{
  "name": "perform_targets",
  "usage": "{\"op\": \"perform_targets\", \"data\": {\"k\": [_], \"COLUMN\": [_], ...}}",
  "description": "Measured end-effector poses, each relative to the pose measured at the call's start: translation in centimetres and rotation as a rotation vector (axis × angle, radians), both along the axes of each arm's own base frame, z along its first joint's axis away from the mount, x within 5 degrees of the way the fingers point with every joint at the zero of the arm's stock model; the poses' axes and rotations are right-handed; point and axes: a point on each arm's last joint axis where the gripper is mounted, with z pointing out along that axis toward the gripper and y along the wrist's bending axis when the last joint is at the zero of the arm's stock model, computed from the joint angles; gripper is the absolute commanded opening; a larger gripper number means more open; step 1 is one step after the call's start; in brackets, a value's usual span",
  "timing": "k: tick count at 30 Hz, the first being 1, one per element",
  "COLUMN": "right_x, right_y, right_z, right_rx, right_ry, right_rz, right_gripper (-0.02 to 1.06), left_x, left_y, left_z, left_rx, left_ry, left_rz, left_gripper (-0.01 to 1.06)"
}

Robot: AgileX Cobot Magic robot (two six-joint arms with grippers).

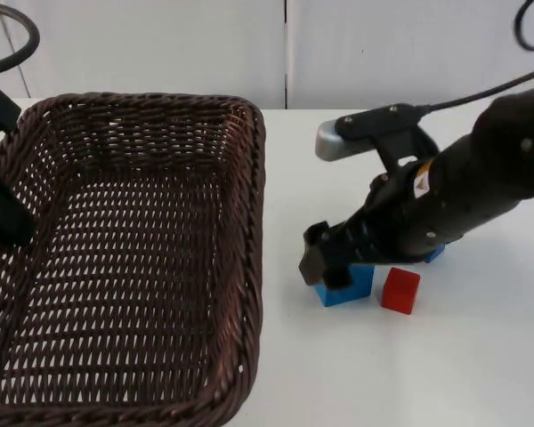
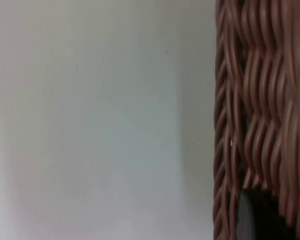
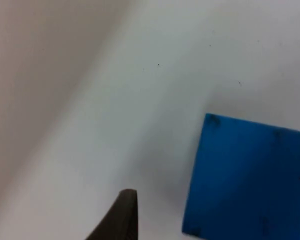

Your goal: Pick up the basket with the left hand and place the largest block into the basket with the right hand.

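Top view: right hand (image 1: 325,265) sits over the big blue block (image 1: 347,286), beside a red block (image 1: 400,291); I cannot tell its grip. Left hand (image 2: 255,220) clamps the basket (image 1: 133,258) rim.

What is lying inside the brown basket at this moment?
Nothing lies inside the basket: only its woven floor and walls are seen. The left end effector covers part of its left rim. The blue block and red block stand on the table, the blue one under the right end effector.

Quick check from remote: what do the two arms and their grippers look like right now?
Both arms are black. The right arm is thick and rounded, with a small yellow warning sticker and a grey-capped bracket on top; its right gripper is black and blocky. The left gripper is a flat, matte black piece at the basket.
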Motion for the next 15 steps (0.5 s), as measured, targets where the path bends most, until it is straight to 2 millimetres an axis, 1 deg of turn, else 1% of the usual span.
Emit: {"op": "perform_targets", "data": {"k": [8, 15], "right_x": [1.9, 2.6], "right_y": [1.4, 2.0], "right_z": [-0.9, -0.9], "right_rx": [-0.013, -0.02], "right_ry": [0.019, 0.03], "right_rz": [0.001, 0.002], "right_gripper": [1.01, 1.01], "left_x": [0.0, 0.0], "left_y": [0.0, 0.0], "left_z": [0.0, 0.0], "left_rx": [0.001, 0.002], "left_ry": [-0.002, -0.003], "left_rz": [0.001, 0.002], "left_gripper": [0.0, 0.0]}}
